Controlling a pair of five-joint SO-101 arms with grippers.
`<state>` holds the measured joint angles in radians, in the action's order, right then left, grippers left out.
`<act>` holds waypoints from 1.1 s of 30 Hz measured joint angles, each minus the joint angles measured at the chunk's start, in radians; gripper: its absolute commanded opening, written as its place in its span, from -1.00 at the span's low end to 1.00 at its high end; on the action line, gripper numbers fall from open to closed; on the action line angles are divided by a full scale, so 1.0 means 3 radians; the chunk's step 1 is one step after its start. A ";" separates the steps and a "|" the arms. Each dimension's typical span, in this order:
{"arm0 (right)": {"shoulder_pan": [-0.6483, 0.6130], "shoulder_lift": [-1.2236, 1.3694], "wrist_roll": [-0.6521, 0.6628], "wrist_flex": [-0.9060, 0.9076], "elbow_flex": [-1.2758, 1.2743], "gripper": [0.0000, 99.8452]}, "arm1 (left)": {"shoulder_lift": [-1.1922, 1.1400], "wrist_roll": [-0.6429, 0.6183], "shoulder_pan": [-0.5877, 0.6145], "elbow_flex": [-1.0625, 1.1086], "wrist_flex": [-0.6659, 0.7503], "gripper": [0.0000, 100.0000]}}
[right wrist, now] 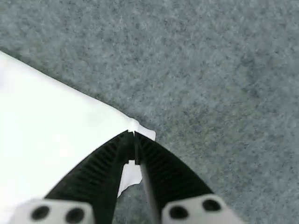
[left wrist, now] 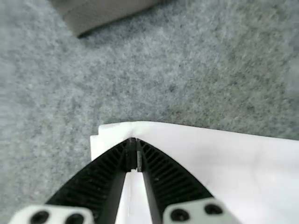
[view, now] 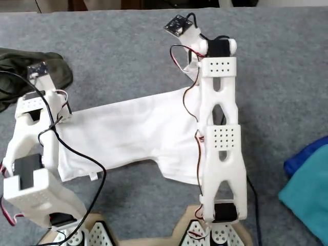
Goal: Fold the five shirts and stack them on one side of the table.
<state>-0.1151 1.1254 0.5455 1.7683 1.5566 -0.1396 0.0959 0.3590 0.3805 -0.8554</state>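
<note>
A white shirt lies partly folded across the middle of the grey table. My left gripper is shut on the white shirt's left edge, beside the dark green shirt at the table's far left. My right gripper is shut on a corner of the white shirt, at its far right end under the right arm. A blue shirt and a teal shirt lie at the right edge.
Grey cloth covers the table, with bare room at the back and front middle. The arm bases stand at the near edge. A tan strip shows beyond the cloth in the left wrist view.
</note>
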 measured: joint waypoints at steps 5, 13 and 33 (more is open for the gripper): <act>0.0000 -0.0450 0.0000 0.0010 -0.0501 -0.99 | 0.0501 0.0128 -0.0061 0.0164 -0.0056 -0.96; 0.0000 -0.1560 0.0000 0.0010 -0.2174 -0.99 | 0.1647 0.0460 -0.0026 0.0537 -0.0588 -0.96; 0.0087 -0.2721 -0.0026 -0.1381 -0.5125 -0.99 | 0.2388 0.0767 -0.0056 0.2296 -0.0757 -0.96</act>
<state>-0.0890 0.3092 0.5378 1.3541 0.0192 0.5769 0.3261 0.3422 1.0694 -1.0825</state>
